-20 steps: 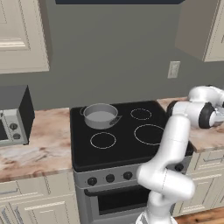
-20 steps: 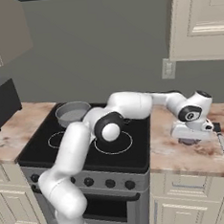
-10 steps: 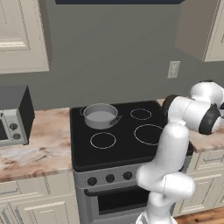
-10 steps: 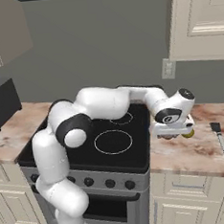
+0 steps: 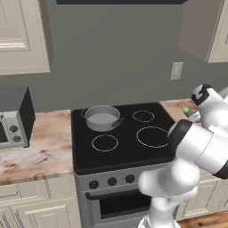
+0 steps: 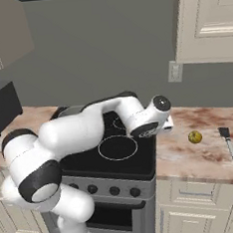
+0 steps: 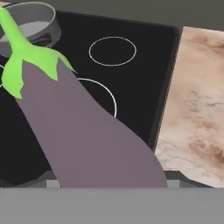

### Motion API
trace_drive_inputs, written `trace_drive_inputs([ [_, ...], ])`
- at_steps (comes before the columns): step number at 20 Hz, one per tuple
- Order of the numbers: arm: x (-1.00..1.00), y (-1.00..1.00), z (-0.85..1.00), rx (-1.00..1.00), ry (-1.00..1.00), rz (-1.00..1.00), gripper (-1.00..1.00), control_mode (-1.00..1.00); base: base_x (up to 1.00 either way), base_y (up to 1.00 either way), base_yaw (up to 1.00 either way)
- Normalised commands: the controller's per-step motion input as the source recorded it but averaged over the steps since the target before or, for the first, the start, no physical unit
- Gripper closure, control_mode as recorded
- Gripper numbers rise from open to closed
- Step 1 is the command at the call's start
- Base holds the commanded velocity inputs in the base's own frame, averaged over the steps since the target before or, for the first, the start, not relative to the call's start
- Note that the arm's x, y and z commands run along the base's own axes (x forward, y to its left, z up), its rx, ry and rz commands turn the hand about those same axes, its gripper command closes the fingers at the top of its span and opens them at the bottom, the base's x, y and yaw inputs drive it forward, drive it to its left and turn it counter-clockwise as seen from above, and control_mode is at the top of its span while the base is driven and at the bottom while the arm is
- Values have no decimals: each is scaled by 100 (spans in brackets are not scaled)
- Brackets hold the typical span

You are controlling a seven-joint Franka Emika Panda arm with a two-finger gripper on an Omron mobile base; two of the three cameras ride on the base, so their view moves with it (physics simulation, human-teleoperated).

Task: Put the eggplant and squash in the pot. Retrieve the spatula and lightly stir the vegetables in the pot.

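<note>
A long dull-purple eggplant point(image 7: 83, 131) with a bright green cap hangs close before the hand camera, above the black stove top point(image 7: 135, 78). My gripper point(image 6: 164, 125) is shut on it at the stove's right edge; the fingertips are hidden behind the vegetable. The eggplant's green tip point(image 5: 185, 109) pokes out beside the hand. The grey pot point(image 5: 102, 118) stands on the back left burner and also appears as the pot point(image 7: 33, 24) in the hand view's upper left. The yellow-green squash point(image 6: 194, 137) lies on the right counter, with the spatula point(image 6: 226, 140) just right of it.
A dark microwave point(image 5: 13, 118) stands on the left counter. The marbled right counter point(image 6: 202, 156) starts right beside the stove. Wall cabinets point(image 6: 210, 20) hang above, and an outlet point(image 5: 177, 70) is on the back wall.
The arm has swung left from over the right counter to the stove's right edge, carrying the eggplant. The squash and spatula stayed where they were.
</note>
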Motion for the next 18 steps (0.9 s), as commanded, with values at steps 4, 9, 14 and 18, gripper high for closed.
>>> trace_drive_inputs([
  [4, 0, 100, 76, -11, -1, 0, 100, -100, 0, 0, 0],
  [9, 0, 100, 16, -10, 0, 0, 100, -100, 0, 0, 0],
  [14, -3, 99, 12, -5, 0, 0, 100, -100, 0, 0, 0],
  [18, -11, 62, 15, -2, 5, 0, 100, -100, 0, 0, 0],
])
